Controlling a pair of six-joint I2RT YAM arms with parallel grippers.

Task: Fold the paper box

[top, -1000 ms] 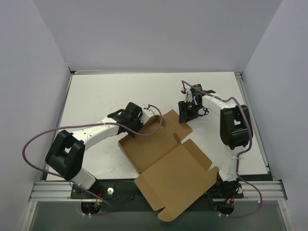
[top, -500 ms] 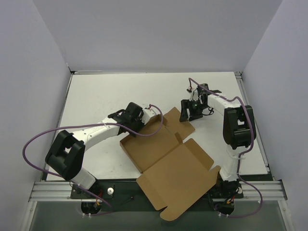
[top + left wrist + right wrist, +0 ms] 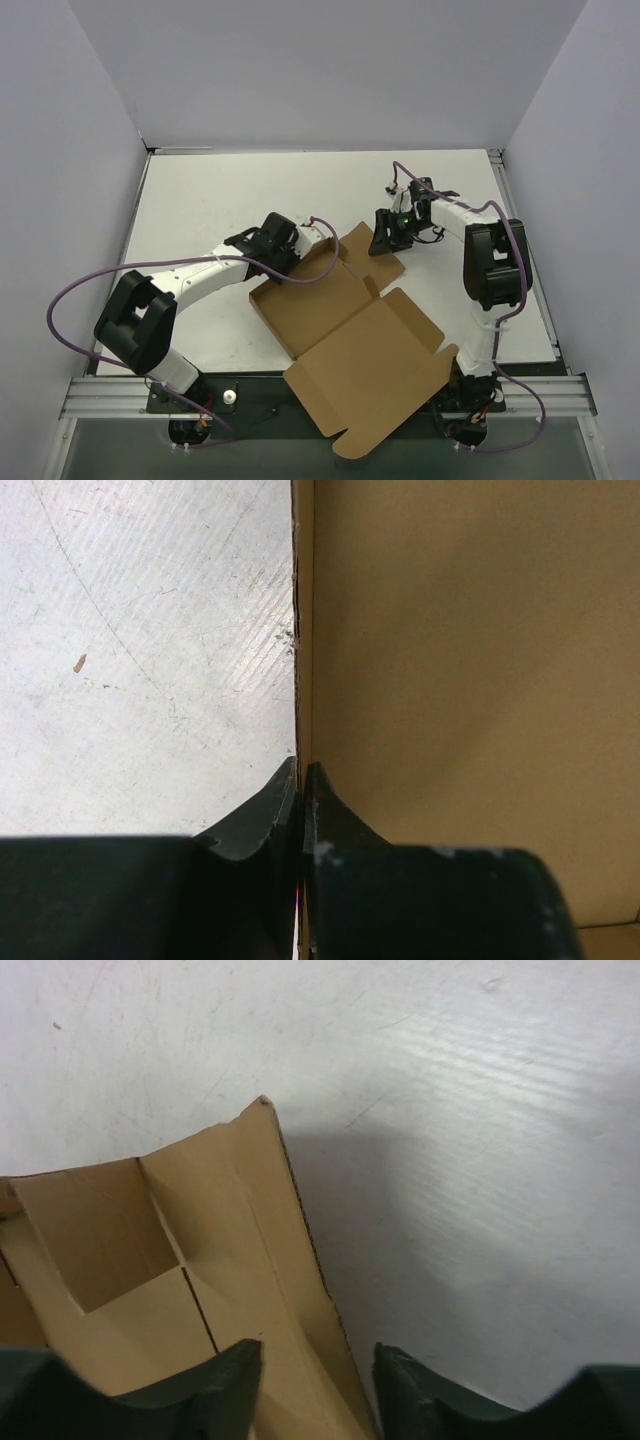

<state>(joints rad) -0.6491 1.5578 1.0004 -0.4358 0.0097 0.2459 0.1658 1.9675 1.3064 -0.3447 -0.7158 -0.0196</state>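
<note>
Top view: the paper box [image 3: 350, 335] lies opened out from centre to lower centre of frame, its lowest panel overhanging the near edge of the table [image 3: 220, 190]. The left gripper [image 3: 312, 240] is at the upper-left flap, the right gripper [image 3: 385, 238] at the upper-right flap.

Left wrist view: the fingers are pressed nearly together, pinching an upright cardboard edge (the box fills the right half of frame).

Right wrist view: the jaws stand moderately apart, straddling a raised flap at lower left. Contact cannot be told.
</note>
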